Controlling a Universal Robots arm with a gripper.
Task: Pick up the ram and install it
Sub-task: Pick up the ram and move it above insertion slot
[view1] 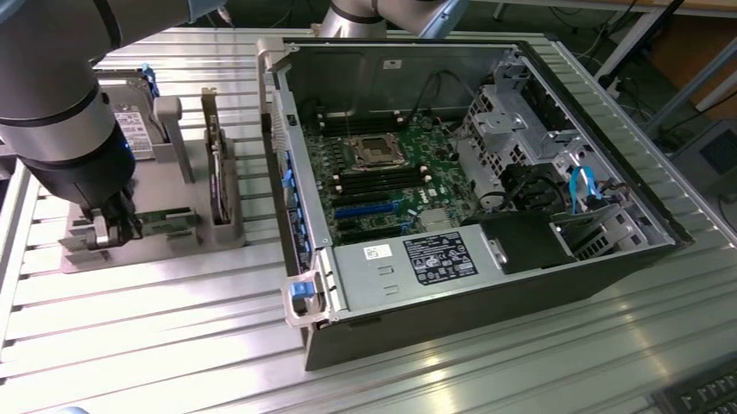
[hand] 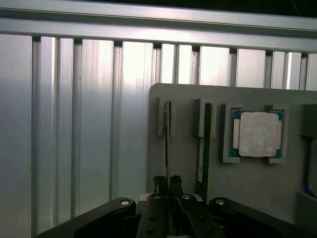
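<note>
A thin green ram [hand: 167, 134] stands on edge in a slot of the grey holder [hand: 183, 99]. A second stick just like it [hand: 203, 144] stands in the neighbouring slot. My gripper [hand: 168, 182] is down over the first stick, one black fingertip [hand: 159, 184] on each side, shut on it near its middle. The stick still sits in its slot. In the exterior view my gripper [view1: 116, 231] reaches down onto the holder [view1: 155, 252] at the left, well apart from the open computer case [view1: 461, 172] and its black memory slots [view1: 374, 181].
A silver square processor [hand: 257, 134] lies in a pocket of the holder beside the sticks. A hard drive [view1: 136, 129] with a white label stands in the back part of the holder. The ribbed aluminium table [view1: 161, 328] lies all around.
</note>
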